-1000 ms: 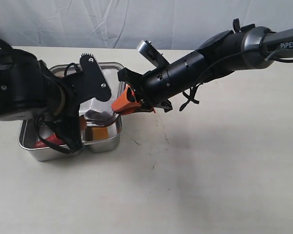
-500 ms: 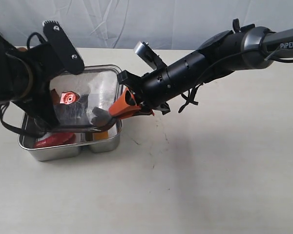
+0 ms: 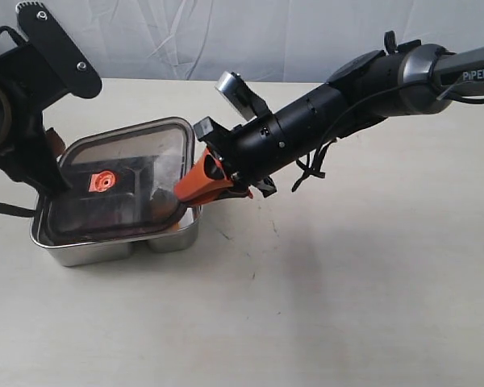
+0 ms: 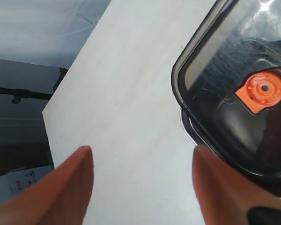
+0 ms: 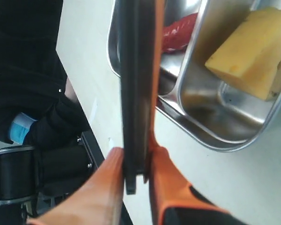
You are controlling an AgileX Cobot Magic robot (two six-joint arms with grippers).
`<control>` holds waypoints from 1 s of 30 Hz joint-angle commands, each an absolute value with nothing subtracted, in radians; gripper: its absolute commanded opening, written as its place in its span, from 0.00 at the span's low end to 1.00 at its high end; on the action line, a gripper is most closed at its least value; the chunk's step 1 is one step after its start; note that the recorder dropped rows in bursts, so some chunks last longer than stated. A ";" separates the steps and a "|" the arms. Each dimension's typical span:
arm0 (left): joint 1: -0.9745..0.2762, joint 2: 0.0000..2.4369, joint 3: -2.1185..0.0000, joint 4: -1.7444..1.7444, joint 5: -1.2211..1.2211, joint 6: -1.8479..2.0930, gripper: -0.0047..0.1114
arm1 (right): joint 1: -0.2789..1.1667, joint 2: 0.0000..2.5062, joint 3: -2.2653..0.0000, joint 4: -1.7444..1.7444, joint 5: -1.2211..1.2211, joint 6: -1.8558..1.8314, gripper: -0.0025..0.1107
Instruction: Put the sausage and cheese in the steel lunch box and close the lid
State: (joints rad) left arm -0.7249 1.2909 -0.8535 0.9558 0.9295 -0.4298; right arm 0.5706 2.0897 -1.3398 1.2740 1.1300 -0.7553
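Lid (image 3: 117, 181) lowered, now nearly flat over steel lunch box (image 3: 171, 237) (claw-side edge raised). Right claw (image 3: 182, 189) pinching lid edge; left claw (image 4: 141, 154) spread, pulled back higher.

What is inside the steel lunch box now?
The right wrist view shows the cheese in one compartment and the sausage in the other. In the exterior view the dark lid hides both.
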 commanded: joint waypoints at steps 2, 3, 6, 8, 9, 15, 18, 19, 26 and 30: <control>-0.658 1.282 -0.857 0.954 0.938 -0.450 0.54 | 0.571 2.087 -1.339 1.209 1.150 -0.767 0.01; -0.645 1.282 -0.857 0.954 0.937 -0.450 0.54 | 0.571 2.087 -1.339 1.194 1.145 -0.767 0.01; -0.604 1.282 -0.857 0.954 0.911 -0.450 0.54 | 0.571 2.087 -1.339 1.156 1.106 -0.746 0.01; -0.577 1.282 -0.857 0.954 0.892 -0.450 0.54 | 0.571 2.087 -1.339 1.142 1.094 -0.746 0.01; -0.566 1.282 -0.857 0.947 0.881 -0.450 0.54 | 0.571 2.087 -1.339 1.132 1.090 -0.746 0.01; -0.476 1.282 -0.857 0.819 0.705 -0.450 0.54 | 0.571 2.087 -1.339 1.105 1.058 -0.729 0.01; -0.443 1.282 -0.857 0.795 0.636 -0.450 0.54 | 0.571 2.087 -1.339 1.105 1.055 -0.729 0.01; -0.429 1.282 -0.857 0.793 0.621 -0.450 0.54 | 0.571 2.087 -1.339 1.102 1.056 -0.729 0.01; -0.277 1.296 -0.857 0.670 0.458 -0.453 0.54 | 0.571 2.087 -1.339 1.092 1.058 -0.729 0.01; -0.162 1.329 -0.857 0.443 0.369 -0.377 0.43 | 0.571 2.087 -1.339 1.062 1.065 -0.729 0.01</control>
